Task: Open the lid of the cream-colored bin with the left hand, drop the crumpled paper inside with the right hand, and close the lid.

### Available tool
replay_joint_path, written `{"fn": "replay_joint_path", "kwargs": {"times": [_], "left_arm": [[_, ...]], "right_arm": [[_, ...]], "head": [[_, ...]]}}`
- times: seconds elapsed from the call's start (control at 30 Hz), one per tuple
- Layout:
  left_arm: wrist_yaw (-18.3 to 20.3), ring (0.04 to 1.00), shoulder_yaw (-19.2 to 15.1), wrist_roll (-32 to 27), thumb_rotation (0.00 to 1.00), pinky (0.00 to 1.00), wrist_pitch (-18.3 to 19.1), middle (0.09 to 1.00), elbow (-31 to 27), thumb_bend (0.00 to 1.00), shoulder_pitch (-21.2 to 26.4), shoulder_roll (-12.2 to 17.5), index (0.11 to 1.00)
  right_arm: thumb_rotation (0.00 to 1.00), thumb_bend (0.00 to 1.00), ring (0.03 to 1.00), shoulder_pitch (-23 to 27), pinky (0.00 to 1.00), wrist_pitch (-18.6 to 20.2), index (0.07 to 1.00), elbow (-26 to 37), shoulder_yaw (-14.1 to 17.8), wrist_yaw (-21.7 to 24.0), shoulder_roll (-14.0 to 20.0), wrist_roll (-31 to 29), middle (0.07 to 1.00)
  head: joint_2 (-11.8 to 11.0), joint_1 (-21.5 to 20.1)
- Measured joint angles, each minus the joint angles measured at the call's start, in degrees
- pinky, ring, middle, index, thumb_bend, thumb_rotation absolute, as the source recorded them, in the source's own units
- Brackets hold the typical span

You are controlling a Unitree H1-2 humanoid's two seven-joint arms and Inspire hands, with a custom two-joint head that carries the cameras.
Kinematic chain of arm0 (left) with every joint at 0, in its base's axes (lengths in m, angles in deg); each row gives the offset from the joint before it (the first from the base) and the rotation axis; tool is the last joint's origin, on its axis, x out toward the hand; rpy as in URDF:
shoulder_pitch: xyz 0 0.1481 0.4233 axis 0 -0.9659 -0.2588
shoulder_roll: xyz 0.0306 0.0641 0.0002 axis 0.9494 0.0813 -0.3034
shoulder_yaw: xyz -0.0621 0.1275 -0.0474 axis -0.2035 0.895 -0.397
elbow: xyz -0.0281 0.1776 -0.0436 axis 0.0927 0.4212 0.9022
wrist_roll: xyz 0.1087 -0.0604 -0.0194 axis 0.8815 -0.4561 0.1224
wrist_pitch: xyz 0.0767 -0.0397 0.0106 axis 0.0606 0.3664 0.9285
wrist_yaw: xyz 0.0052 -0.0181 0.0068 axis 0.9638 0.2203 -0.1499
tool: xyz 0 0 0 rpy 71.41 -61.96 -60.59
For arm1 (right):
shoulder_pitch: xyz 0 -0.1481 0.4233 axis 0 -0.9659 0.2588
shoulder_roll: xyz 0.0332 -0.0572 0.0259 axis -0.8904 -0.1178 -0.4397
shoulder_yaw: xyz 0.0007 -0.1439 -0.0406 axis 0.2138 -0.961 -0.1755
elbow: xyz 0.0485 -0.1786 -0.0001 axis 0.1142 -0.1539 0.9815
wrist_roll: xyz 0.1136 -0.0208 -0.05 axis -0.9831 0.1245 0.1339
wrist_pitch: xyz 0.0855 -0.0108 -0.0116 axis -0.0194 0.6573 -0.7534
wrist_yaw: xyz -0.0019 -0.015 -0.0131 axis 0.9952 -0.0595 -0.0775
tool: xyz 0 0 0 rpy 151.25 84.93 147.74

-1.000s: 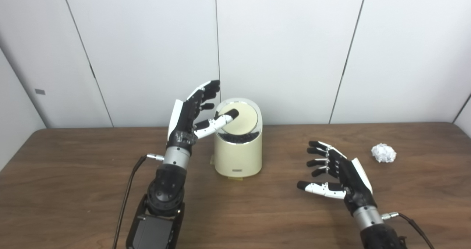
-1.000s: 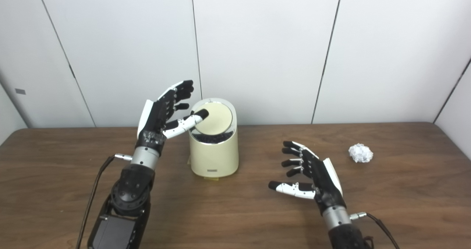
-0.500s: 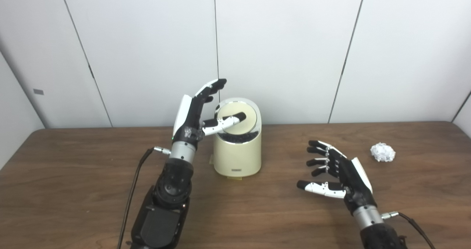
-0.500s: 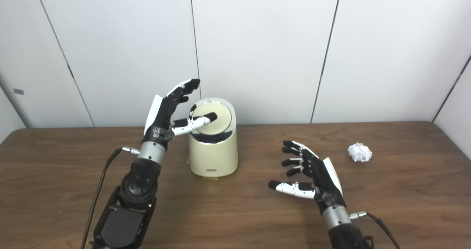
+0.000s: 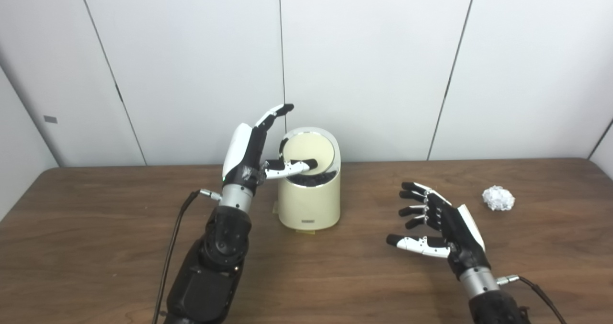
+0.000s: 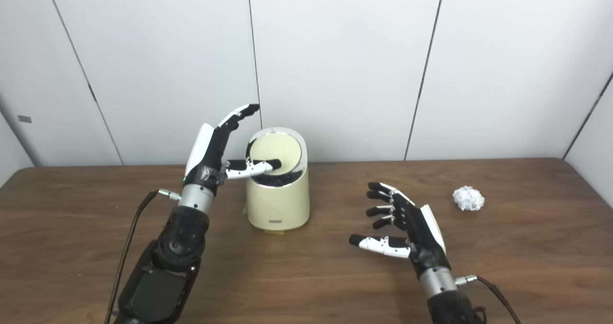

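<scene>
Left hand (image 5: pixel 249 151) raised, fingers spread; right hand (image 5: pixel 443 228) open, low

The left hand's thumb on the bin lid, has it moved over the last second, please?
Yes. The left hand brought its thumb down the lid toward the bin opening.

dark brown wood-grain table (image 5: pixel 119 238), runs nearly full width, back edge against white panelled wall (image 5: pixel 373 65). cream-colored bin (image 5: pixel 310 200) stands upright on table toward back, a bit left of centre, small yellowish tab (image 5: pixel 309 231) poking out under its front base. crumpled paper (image 5: pixel 499 198) sits on table far right, well apart from bin. black cable (image 5: pixel 170 257) trails over table on left side, another cable (image 5: pixel 541 295) at bottom right corner.
</scene>
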Motion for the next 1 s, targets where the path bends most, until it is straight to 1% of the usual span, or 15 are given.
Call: {"fn": "replay_joint_path", "kwargs": {"times": [0.23, 0.3, 0.53, 0.67, 0.77, 0.9, 1.0], "left_arm": [[0.00, 0.899, -0.05, 0.77, 0.02, 0.84, 0.03, 0.878, 0.23, 0.83, 0.55, 0.36, 0.891], [-0.02, 0.892, -0.02, 0.96, 0.02, 0.82, 0.03, 0.877, 0.43, 0.83, 0.66, 0.36, 0.887], [-0.63, 0.896, -0.05, 1.27, 0.04, 0.84, 0.02, 0.887, 2.39, 0.81, 0.89, 0.34, 0.888], [-1.49, 0.889, -0.02, 1.27, 0.05, 0.82, -0.05, 0.885, 3.02, 0.81, 1.15, 0.34, 0.885], [-1.81, 0.890, 0.27, 1.45, 0.05, 0.82, -0.09, 0.890, 4.01, 0.82, 1.36, 0.43, 0.885], [-2.30, 0.887, 1.34, 3.36, 0.06, 0.78, -0.07, 0.898, 4.47, 0.83, 1.43, 0.79, 0.883], [-2.31, 0.881, 1.74, 4.37, 0.05, 0.74, 0.25, 0.905, 4.41, 0.84, 1.49, 1.03, 0.887]], "right_arm": [[0.13, 0.76, 0.639, 0.00, 0.50, 0.01, 0.786, 0.01, 0.00, 0.00, 0.00, -0.09, 0.774], [0.13, 0.76, 0.637, 0.00, 0.50, 0.01, 0.785, 0.01, -0.01, 0.00, 0.00, -0.07, 0.773], [0.13, 0.76, 0.636, -0.08, 0.50, 0.04, 0.782, 0.40, -0.06, 0.00, 0.00, 0.19, 0.767], [0.15, 0.78, 0.637, -0.13, 0.51, 0.06, 0.783, 1.12, -0.03, -0.01, 0.00, 0.23, 0.765], [0.14, 0.78, 0.641, -0.28, 0.51, 0.08, 0.784, 1.13, -0.03, 0.00, 0.00, 0.22, 0.766], [0.13, 0.77, 0.639, -0.38, 0.52, 0.18, 0.783, 1.15, -0.02, 0.00, -0.01, 0.24, 0.765], [0.14, 0.78, 0.634, -0.41, 0.52, 0.18, 0.782, 1.18, -0.02, -0.01, -0.01, 0.22, 0.765]], "head": [[0.18, -0.09], [0.26, -0.17], [0.53, -0.53], [0.62, -0.53], [0.70, -0.62], [0.79, -0.62], [0.79, -0.62]]}}
